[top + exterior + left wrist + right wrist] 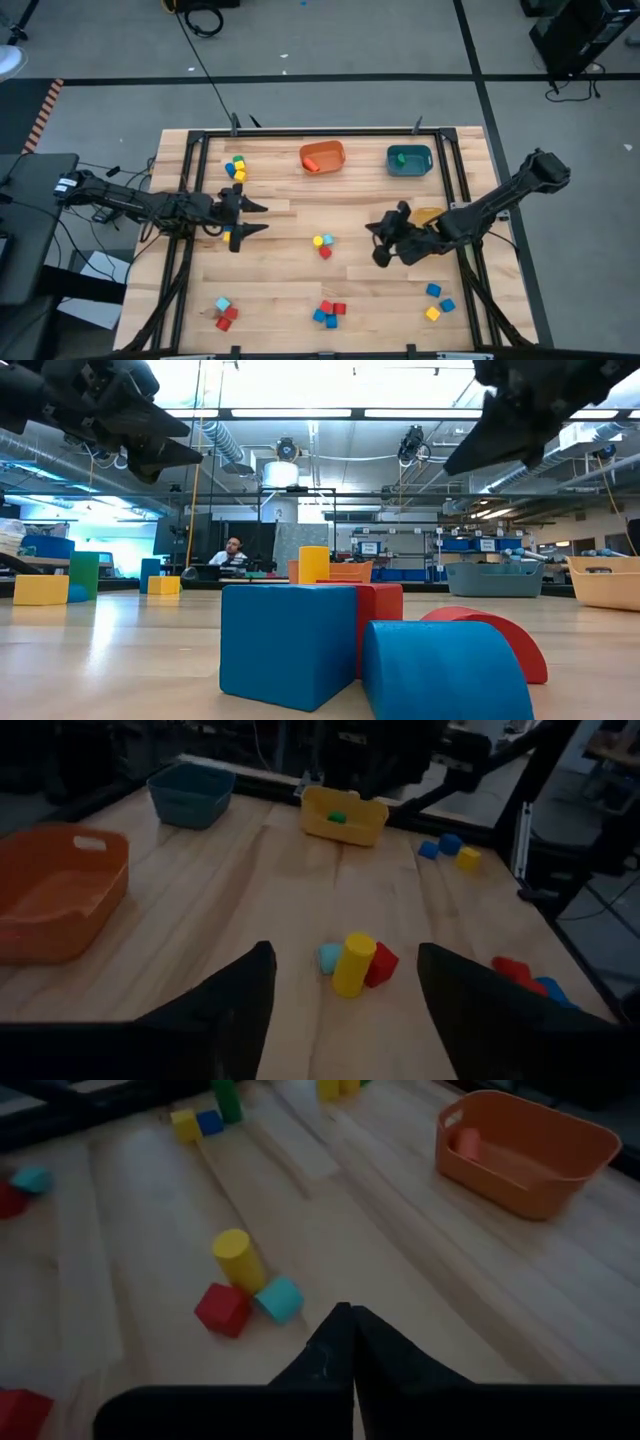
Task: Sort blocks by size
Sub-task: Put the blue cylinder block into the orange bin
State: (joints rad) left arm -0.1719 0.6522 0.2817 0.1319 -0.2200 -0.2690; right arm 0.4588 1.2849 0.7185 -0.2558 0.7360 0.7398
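Observation:
Blocks lie in small groups on the wooden table. A yellow cylinder [238, 1258], a red cube [222, 1309] and a light blue block [278, 1299] sit together at mid-table [322, 244]. My left gripper [262, 218] hovers open to the left of this group, pointing at it, its fingers [240, 1000] empty. My right gripper [378, 243] hangs shut and empty to the right of the group, its fingertips [345, 1320] closed together. More block groups rest at the far left [236, 168], near left [224, 312], near middle [328, 312] and near right [438, 300].
An orange bin [322, 157] and a teal bin [409, 159] holding a green block stand at the far edge. A yellow bin [428, 216] sits partly under the right arm and holds a green block [337, 817]. A black frame [455, 180] rims the table.

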